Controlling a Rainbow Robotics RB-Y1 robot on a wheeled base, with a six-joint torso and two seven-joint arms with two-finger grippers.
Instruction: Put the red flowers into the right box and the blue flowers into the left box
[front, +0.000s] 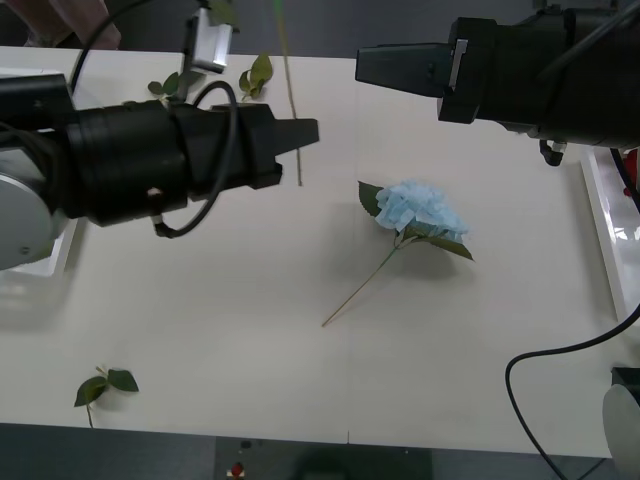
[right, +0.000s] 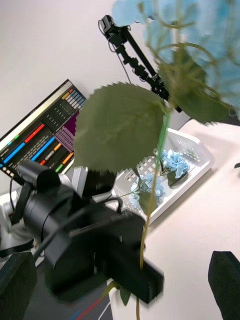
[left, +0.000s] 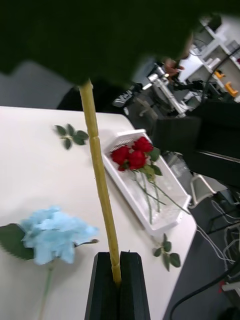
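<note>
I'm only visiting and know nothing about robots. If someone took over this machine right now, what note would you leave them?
Left tool: shut on the stem of a blue flower, raised above the table.
Right tool: open, holding nothing, raised above the table's far side.
Done: three red flowers lie in the right box. At least two blue flowers lie in the left box.
Left: put the raised flower into the left box, then fetch the loose blue flower lying mid-table.
</note>
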